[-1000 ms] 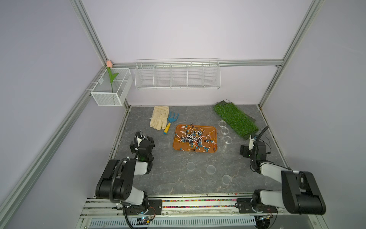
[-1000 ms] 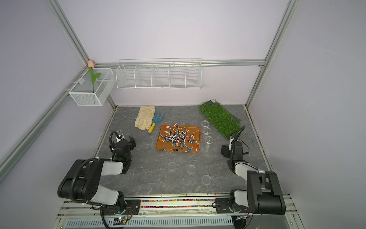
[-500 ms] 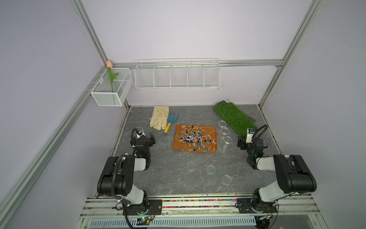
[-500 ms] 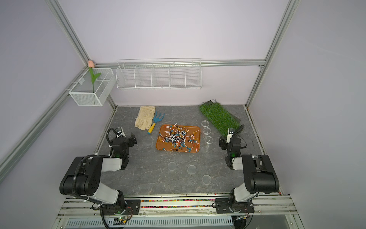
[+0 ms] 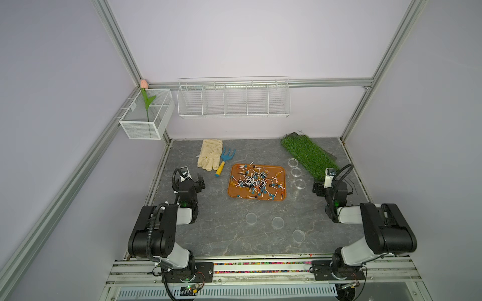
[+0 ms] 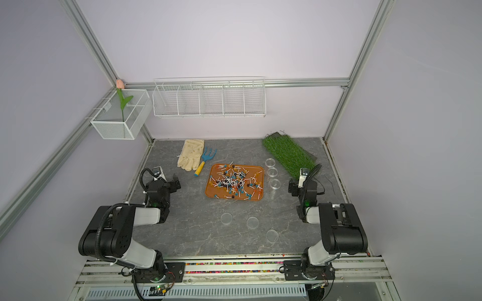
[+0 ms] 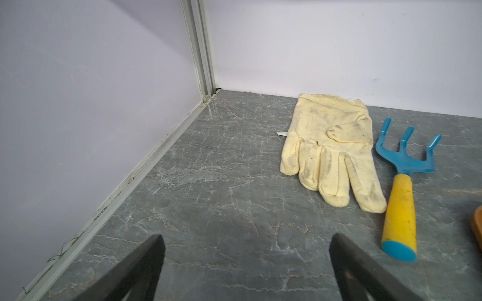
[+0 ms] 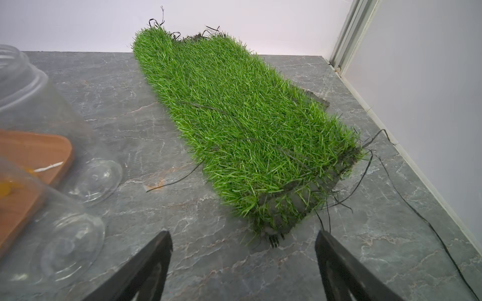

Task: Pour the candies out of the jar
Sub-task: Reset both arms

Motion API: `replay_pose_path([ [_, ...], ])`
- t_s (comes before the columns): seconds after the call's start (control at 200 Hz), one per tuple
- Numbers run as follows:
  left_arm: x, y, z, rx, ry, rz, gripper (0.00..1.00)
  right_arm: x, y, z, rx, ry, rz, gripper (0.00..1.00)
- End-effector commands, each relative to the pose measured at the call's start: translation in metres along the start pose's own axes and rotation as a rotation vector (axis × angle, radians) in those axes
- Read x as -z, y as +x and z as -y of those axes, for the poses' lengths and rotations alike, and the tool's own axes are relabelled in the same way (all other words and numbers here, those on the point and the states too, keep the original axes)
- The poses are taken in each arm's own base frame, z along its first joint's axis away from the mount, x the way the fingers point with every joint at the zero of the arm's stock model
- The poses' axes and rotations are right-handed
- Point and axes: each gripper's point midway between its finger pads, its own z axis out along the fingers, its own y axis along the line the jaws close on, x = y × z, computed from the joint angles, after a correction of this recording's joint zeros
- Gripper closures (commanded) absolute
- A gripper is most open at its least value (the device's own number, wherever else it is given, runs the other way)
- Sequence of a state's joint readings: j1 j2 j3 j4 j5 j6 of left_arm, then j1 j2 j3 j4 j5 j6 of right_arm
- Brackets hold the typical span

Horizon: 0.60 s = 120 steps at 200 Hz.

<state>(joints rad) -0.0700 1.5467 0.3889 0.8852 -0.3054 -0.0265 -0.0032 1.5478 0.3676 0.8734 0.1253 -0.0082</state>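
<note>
Already out: candies (image 5: pixel 251 179) scattered over orange tray (image 5: pixel 232 192), mid-table. Just beside tray's right edge, row of clear jars (image 5: pixel 300 183), mouths up. Toward front, 3 clear discs (image 5: pixel 277 222) lying flat. Left gripper (image 7: pixel 246 235) spread wide, holding nothing, near glove (image 7: pixel 331 146). Right gripper (image 8: pixel 243 232) likewise wide, empty, by grass mat (image 8: pixel 242 117).

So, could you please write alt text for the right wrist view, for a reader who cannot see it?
A strip of green artificial grass lies on a grey marbled table, its edges frayed. Beside it stand clear jars, with an orange tray seen through them; the right gripper is open and holds nothing.
</note>
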Motion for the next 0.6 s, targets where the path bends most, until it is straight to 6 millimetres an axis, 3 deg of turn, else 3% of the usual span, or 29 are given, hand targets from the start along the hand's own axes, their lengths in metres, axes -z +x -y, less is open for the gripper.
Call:
replay_pose_path([
  [0.0,-0.0027,-0.0047,-0.0001,0.023,0.011,0.013,0.01,-0.0006,-0.0132,-0.0025,0.012,-0.012,0.042,0.11],
  [0.595,0.0005,-0.0029,-0.0014,0.02,0.01,0.022,0.01,0.0019,-0.0135,-0.0018,0.015,-0.006,0.051,0.11],
])
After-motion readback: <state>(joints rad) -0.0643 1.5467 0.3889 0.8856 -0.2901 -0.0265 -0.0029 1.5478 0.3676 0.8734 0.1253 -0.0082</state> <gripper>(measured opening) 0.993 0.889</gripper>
